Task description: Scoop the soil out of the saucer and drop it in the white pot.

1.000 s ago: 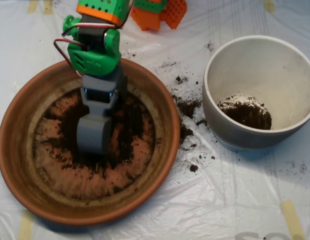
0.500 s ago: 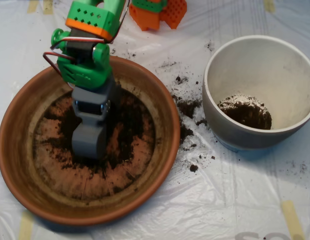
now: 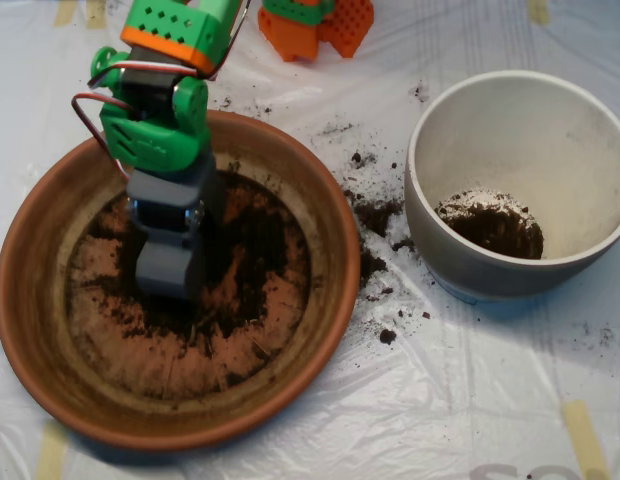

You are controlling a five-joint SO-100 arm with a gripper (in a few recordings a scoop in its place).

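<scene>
Whether the scoop (image 3: 170, 268) is apart or together I cannot tell — it sits low in the soil (image 3: 252, 238) at the saucer (image 3: 325, 215) centre-left, so gathering is in hand. Next: close, lift, swing right to the white pot (image 3: 430, 235). Since earlier it has slid left.

the saucer (image 3: 50, 330) sits left on the desk (image 3: 470, 400) with the scoop (image 3: 168, 268) down in its soil (image 3: 255, 250), the white pot (image 3: 510, 130) right, spilled crumbs (image 3: 375, 215) between them.
</scene>
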